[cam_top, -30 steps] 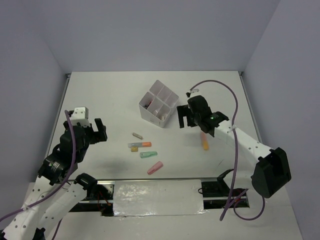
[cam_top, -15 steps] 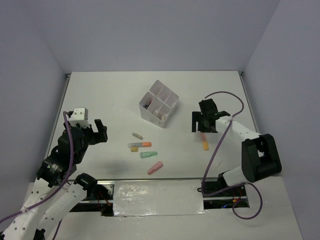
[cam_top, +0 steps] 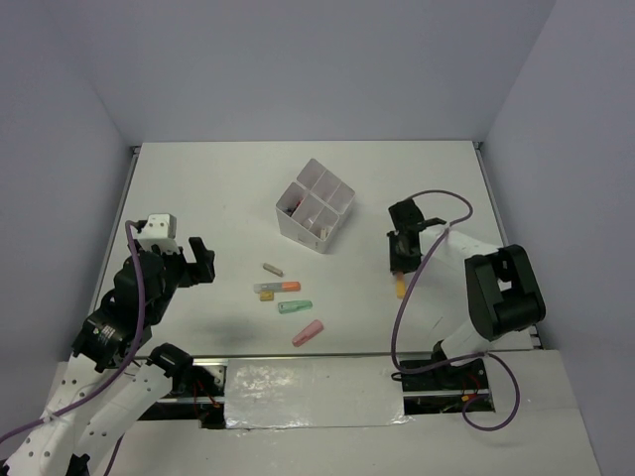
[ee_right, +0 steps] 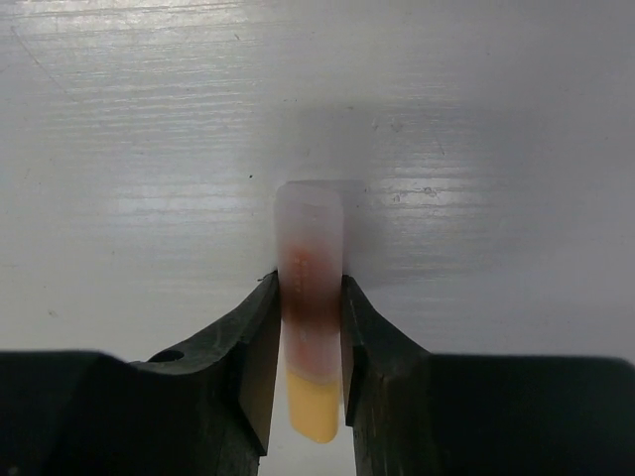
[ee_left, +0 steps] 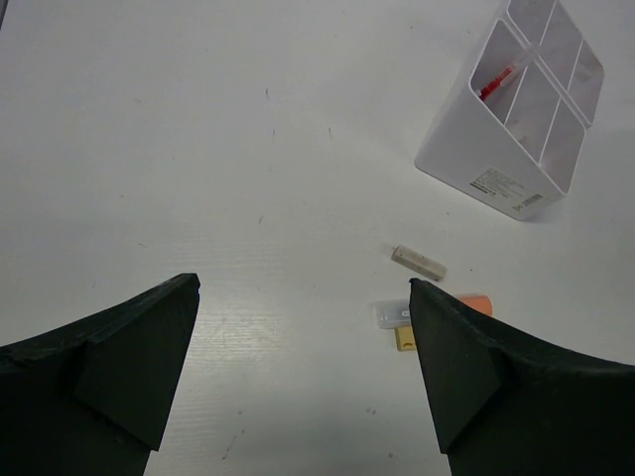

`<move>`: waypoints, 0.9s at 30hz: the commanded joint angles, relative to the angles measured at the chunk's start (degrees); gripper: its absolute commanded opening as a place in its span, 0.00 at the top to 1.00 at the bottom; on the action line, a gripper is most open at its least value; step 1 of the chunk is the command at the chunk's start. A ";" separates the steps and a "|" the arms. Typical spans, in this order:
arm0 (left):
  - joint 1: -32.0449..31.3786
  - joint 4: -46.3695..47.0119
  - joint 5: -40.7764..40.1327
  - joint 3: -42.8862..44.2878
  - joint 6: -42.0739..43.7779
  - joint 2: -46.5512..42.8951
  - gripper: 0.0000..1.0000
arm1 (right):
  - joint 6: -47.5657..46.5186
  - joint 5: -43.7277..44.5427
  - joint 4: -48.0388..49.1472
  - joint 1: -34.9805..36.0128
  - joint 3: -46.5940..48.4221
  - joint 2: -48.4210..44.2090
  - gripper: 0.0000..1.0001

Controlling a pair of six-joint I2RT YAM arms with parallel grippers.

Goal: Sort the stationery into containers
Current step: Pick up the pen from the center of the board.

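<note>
In the past second the right gripper point(ee_right: 311, 297) has dropped to the table point(ee_right: 139, 149) and closed its fingers to pinch the orange marker point(ee_right: 311, 253), which lies at four o'clock from the divided box point(cam_top: 298, 224), so lifting it boxward looks next, while the left gripper point(ee_left: 303, 286) hangs spread wide.

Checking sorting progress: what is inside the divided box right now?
The divided box holds a red pen in one compartment and small unclear items in another. Its walls hide the compartment floors.
</note>
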 commanded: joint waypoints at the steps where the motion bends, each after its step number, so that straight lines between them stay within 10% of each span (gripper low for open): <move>1: 0.20 2.84 0.73 0.34 1.64 -0.66 0.01 | -1.25 -0.06 -1.66 0.53 2.11 1.65 0.94; 12: 0.29 2.93 0.38 0.34 1.72 -1.10 0.01 | -0.46 -8.51 18.00 8.08 18.35 -8.99 1.00; 27: 0.29 2.75 -0.77 0.34 1.46 -2.50 0.01 | -2.03 -2.00 64.78 12.22 34.53 19.38 1.00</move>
